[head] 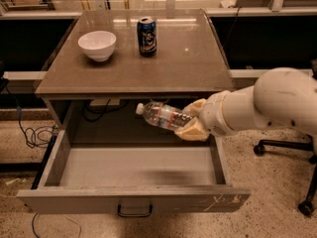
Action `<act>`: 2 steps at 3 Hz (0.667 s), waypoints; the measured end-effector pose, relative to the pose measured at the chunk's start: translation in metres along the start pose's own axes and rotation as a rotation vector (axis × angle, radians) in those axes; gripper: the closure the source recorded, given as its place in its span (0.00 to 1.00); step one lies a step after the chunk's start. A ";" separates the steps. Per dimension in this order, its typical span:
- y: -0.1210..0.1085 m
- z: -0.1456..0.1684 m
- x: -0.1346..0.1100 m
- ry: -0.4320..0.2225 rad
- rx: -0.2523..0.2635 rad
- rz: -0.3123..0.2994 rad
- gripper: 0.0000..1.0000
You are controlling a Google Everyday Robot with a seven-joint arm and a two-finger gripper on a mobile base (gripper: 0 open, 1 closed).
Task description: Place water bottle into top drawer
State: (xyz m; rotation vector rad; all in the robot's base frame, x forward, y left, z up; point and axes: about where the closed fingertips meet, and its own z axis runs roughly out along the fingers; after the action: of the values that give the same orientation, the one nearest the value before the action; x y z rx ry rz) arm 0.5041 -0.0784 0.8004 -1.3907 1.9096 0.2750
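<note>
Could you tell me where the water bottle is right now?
In the camera view's centre-right, the bottle is held nearly level in the gripper, cap leftward, above the right half of the open drawer and just below the table.

No words can be read on the label of the water bottle (161,116) or on the dark blue can (146,36). The claw (191,123) grips the bottle above the top drawer (74,201).

The clear water bottle (159,115), white cap pointing left, hangs nearly level in the gripper's (190,124) clasp, just below the bench's (193,58) front edge, above the pulled-out drawer's (133,200) right half.
</note>
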 end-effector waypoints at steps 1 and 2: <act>0.010 0.030 0.004 -0.040 -0.045 -0.034 1.00; 0.011 0.107 -0.013 -0.141 -0.148 -0.070 1.00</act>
State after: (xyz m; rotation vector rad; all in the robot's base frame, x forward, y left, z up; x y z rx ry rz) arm 0.5432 -0.0044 0.7322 -1.4906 1.7509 0.4757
